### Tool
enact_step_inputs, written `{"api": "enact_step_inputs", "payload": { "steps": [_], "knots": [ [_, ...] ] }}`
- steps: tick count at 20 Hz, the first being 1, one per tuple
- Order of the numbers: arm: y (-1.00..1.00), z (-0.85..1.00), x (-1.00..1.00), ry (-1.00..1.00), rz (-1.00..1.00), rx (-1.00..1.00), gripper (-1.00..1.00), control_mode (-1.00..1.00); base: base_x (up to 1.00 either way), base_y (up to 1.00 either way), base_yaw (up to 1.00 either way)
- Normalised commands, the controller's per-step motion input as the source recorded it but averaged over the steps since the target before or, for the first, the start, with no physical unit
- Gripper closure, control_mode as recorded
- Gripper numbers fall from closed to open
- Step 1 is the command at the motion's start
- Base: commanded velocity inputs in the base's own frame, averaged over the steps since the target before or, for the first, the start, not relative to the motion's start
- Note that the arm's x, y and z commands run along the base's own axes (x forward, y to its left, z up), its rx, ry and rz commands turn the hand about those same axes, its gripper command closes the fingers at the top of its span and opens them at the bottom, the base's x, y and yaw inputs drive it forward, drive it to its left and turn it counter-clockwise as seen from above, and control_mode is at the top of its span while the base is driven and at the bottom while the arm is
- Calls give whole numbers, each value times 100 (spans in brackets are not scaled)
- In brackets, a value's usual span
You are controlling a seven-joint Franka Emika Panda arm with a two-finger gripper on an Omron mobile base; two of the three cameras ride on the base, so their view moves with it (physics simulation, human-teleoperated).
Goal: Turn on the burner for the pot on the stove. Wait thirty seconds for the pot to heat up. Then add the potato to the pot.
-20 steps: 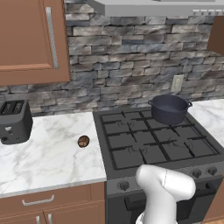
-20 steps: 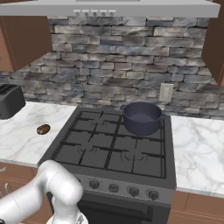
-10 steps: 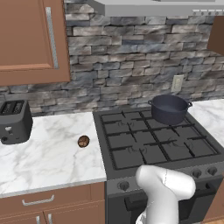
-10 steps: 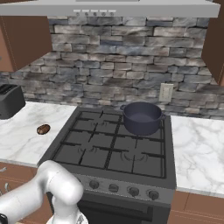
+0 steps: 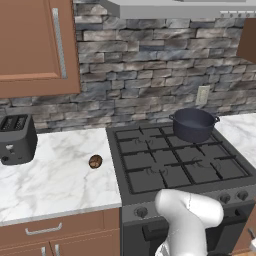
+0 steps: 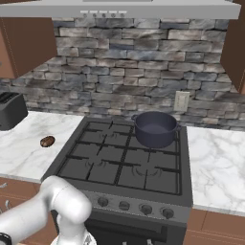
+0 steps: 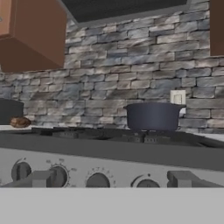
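Little has changed since a second ago: same scene, slightly different arm pose. In the hand view we see the gripper point(image 7: 110, 179) low in front of the stove point(image 5: 175, 165), level with the knobs point(image 7: 97, 180). Fingertips point(image 7: 40, 178) are spread wide, holding and touching nothing. The pot point(image 5: 193, 124) sits on the stove's back-right burner, above and beyond the gripper. The potato point(image 5: 95, 161) lies on the counter point(image 5: 55, 175) just left of the stove, well apart from the gripper.

Matt dark pot point(image 5: 193, 124), rough stone wall point(image 5: 150, 75), glossy marble counter point(image 5: 55, 170).
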Motion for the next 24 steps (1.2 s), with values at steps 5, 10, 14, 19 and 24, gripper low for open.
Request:
{"api": "enact_step_inputs", "payload": {
  "steps": [5, 10, 14, 19, 24],
  "knots": [
    [0, -6, 31, -2, 0, 0, -100, -100, 0, 0, 0],
    [0, -7, 40, 0, 0, 0, -100, -100, 0, 0, 0],
    [0, -16, 34, 0, -1, 0, -100, -100, 0, 0, 0],
    [0, -26, 21, 0, -6, 0, -100, -100, 0, 0, 0],
    [0, -18, 28, 0, -11, 0, -100, -100, 0, 0, 0]
  ]
}}
